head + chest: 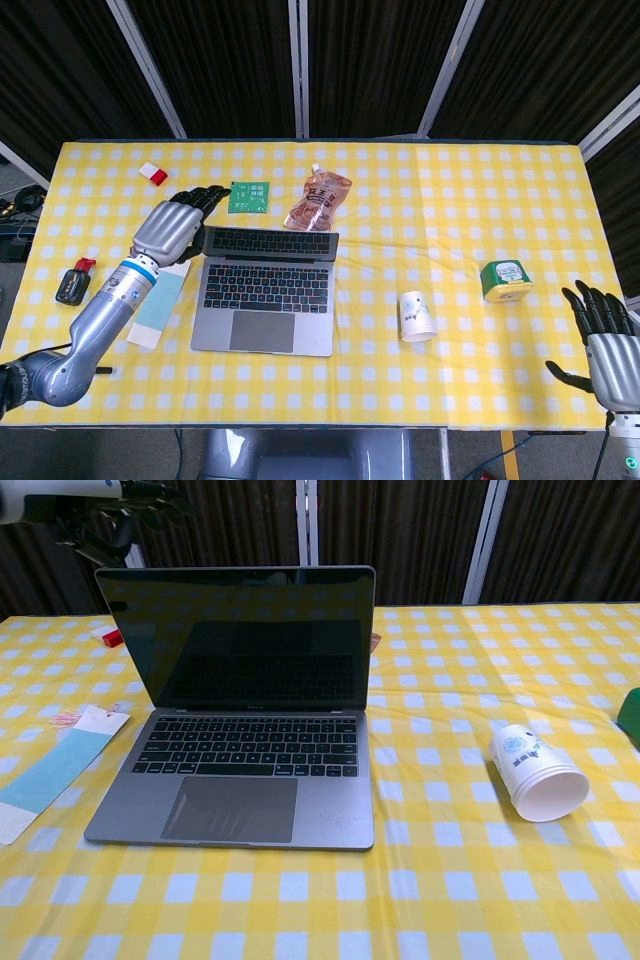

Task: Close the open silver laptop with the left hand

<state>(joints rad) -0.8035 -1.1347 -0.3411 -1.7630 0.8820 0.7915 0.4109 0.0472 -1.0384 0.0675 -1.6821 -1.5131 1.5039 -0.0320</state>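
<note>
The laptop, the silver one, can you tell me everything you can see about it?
The open silver metal-looking laptop sits flat on the yellow checked tablecloth, near the table's left-middle. Its dark screen is off and stands upright, lid fully raised. It has a black keyboard and a large grey trackpad. The robot's left hand reaches beside the lid's top left corner, fingers stretched behind it; contact cannot be told.

Left hand (172,226): silver-grey shell, black fingers, blue wrist ring, grey forearm. Right hand (606,335): apparently identical, partly cropped.
</note>
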